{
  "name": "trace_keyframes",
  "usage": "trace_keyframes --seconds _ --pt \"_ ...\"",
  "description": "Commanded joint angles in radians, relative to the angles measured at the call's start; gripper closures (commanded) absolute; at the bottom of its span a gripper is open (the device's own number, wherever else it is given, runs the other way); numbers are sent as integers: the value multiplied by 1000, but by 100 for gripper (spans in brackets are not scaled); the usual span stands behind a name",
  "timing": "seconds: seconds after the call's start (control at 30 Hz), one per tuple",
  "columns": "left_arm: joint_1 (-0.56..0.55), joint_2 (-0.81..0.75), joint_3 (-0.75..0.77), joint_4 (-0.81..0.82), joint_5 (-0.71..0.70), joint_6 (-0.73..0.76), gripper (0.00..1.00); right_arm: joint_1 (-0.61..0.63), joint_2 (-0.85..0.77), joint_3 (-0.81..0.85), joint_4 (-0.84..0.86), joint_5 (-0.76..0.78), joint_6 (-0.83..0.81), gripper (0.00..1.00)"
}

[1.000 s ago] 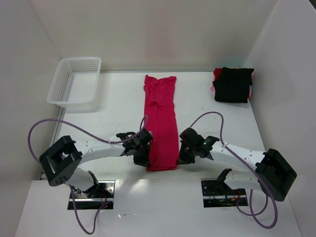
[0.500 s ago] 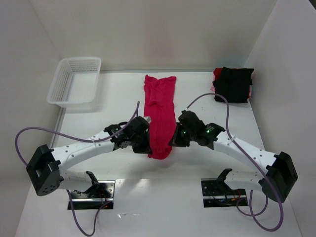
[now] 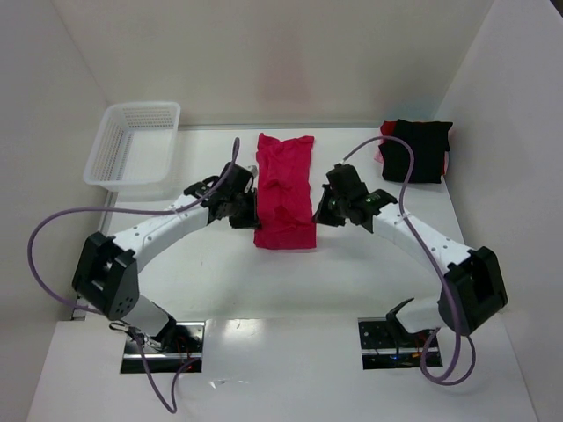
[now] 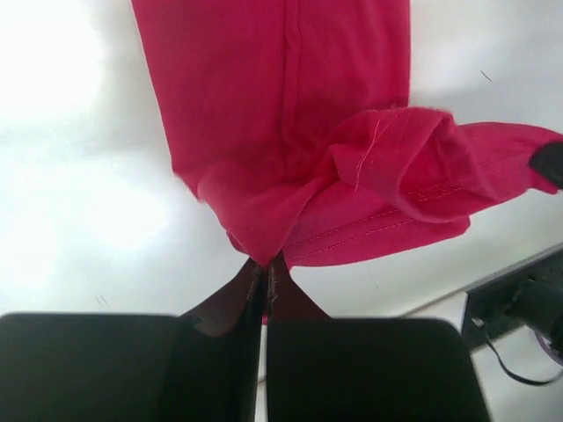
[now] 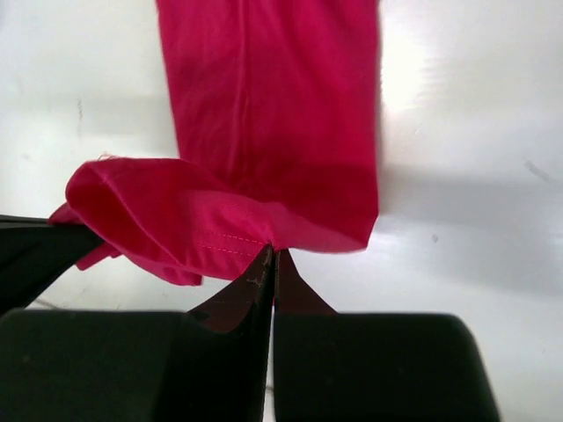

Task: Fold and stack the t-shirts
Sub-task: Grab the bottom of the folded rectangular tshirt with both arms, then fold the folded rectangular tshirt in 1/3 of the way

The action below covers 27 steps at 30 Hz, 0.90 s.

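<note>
White table, narrow crimson t-shirt, hem folded; left end effector, right end effector pinching it

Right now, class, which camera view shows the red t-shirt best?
Top external: the whole red t-shirt shows, folded lengthwise into a strip. Each wrist view shows only its pinched near end and part of the strip.
</note>
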State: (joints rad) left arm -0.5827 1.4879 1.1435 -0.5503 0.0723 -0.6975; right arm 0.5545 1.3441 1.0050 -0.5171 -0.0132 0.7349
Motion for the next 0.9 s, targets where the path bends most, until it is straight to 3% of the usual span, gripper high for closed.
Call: trace_keyframes --seconds 0.0,0.37,0.63,0.8,0.83,0.87 --pt "49 72 67 42 56 113 100 -47 64 84 94 32 -71 100" --pt "164 340 298 52 167 226 99 -111 337 282 181 12 -126 100" --pt "227 523 412 78 241 253 96 -142 461 328 215 1 -144 100" --pt "256 574 466 87 259 253 89 -191 518 365 244 1 -155 100" --pt "256 574 476 87 268 265 84 -191 527 377 244 -8 -155 100" --pt "267 583 476 98 268 274 72 -191 541 386 256 -8 -166 100"
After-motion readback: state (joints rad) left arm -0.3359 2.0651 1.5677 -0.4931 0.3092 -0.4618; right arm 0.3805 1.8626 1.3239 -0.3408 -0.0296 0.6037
